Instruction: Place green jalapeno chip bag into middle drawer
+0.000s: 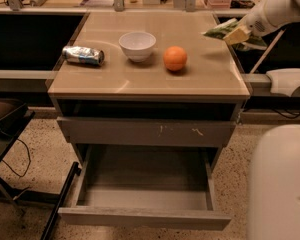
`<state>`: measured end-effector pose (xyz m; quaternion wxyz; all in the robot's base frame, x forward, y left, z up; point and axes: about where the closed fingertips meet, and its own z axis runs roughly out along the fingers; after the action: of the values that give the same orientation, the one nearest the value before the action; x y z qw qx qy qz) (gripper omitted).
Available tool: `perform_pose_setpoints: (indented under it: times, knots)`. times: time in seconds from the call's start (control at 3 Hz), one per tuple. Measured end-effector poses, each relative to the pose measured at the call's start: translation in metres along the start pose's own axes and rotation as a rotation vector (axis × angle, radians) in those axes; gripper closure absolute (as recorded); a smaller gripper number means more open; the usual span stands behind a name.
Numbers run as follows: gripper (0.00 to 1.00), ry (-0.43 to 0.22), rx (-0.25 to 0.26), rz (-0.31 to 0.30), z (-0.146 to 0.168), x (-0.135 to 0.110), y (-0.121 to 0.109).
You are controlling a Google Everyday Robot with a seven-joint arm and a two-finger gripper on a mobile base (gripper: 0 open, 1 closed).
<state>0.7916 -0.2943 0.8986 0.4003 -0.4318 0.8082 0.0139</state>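
1. The step in hand is the carry. The claw (236, 34) is clenched on the small, crinkly foil green jalapeno chip bag (216, 31) and holds it in the air above the far right corner of the tan table (205, 74).
2. The round orange (175, 58) sits on the table below the claw and off to its side. The white bowl (137, 45) and the crushed silver can (83, 55) lie farther that way, well apart from the claw.
3. The wide, shallow grey middle drawer (140, 196) stands pulled open far below the claw and nearer the camera. It sits under the scratched grey drawer front (150, 132).
4. I judge the next move calls for bringing the bag out past the table's front edge. It then has to come down over the open drawer, clear of the scratched front, before the claw lets go.
5. Several things are hard to make out:
   - The bag's far end is covered by the claw.
   - The arm runs out of view at the upper corner.
   - The rear of the drawer floor lies in shadow.
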Motion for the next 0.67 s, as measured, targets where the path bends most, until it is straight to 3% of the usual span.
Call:
perform_pose_setpoints:
  times: [0.33,0.67]
  knots:
    - [1.0,-0.07,0.135,0.013,-0.106,0.012,-0.015]
    - [1.0,-0.093,0.167,0.02,-0.154,0.012,-0.004]
